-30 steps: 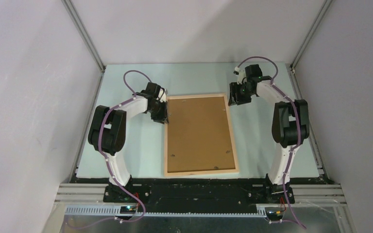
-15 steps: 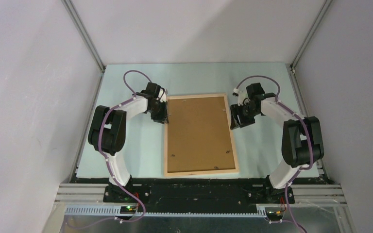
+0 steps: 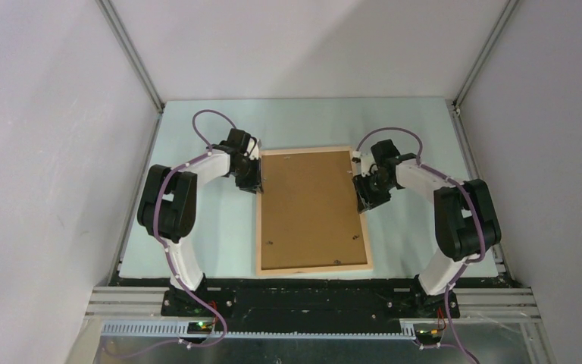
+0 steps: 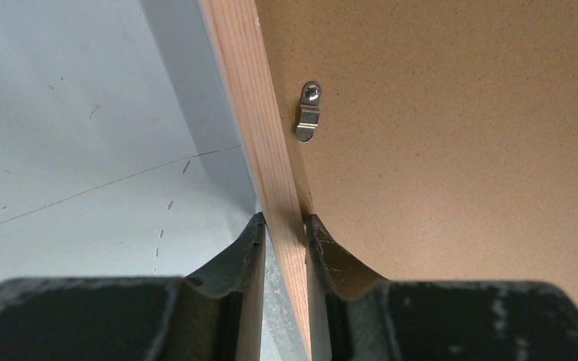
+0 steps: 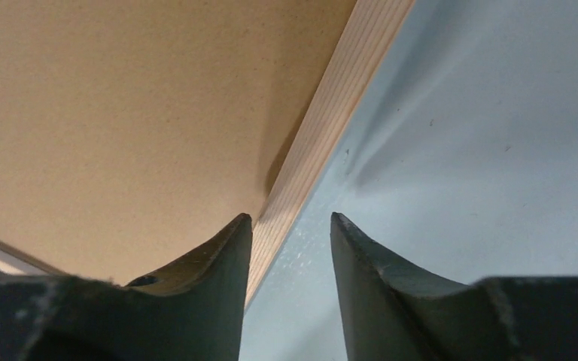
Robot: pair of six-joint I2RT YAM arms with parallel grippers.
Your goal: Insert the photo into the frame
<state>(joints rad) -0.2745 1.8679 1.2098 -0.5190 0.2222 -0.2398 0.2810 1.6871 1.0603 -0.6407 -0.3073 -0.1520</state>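
Observation:
The frame (image 3: 314,268) lies flat on the table, its pale wood rails enclosing a brown backing board (image 3: 311,208). The photo is out of view. My left gripper (image 3: 258,178) is shut on the frame's left rail near the far corner. The left wrist view shows that grip (image 4: 282,219), with both fingers pressed against the rail (image 4: 252,90). My right gripper (image 3: 364,196) stands open over the right rail. Seen from the right wrist, it (image 5: 290,218) has one finger over the board (image 5: 120,113) beside the rail (image 5: 339,105); the other is apart, over the table.
A small metal clip (image 4: 308,113) sits on the backing board just inside the left rail. Grey walls with metal posts enclose the pale table (image 3: 197,235) on three sides. The arm bases stand at the near edge.
My right arm has swung from beyond the frame's far right corner, nearer and down, until its fingers straddle the right rail. The left arm and the frame have not moved.

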